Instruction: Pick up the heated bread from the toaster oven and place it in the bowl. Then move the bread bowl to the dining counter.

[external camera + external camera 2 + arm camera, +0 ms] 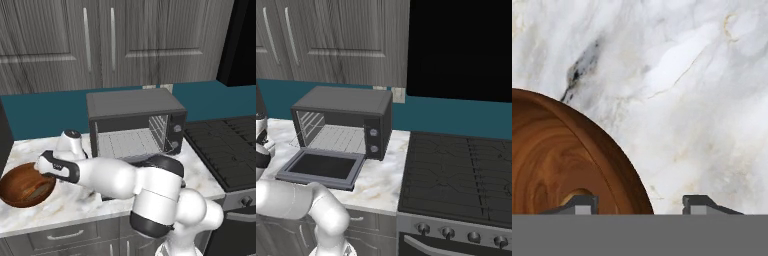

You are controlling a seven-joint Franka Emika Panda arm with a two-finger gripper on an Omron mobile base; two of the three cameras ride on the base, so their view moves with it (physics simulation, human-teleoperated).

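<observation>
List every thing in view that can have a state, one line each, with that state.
toaster oven: door dropped open, rack bare.
bowl: upright on the marble counter, left of the oven.
bun: inside the bowl, a sliver showing behind one fingertip.
gripper: straddling the bowl's rim, one fingertip inside and one outside; grip cannot be told.
stove: nothing on its grates.
wall cabinets: doors shut.

Bowl (25,186) left of toaster oven (135,122)
</observation>
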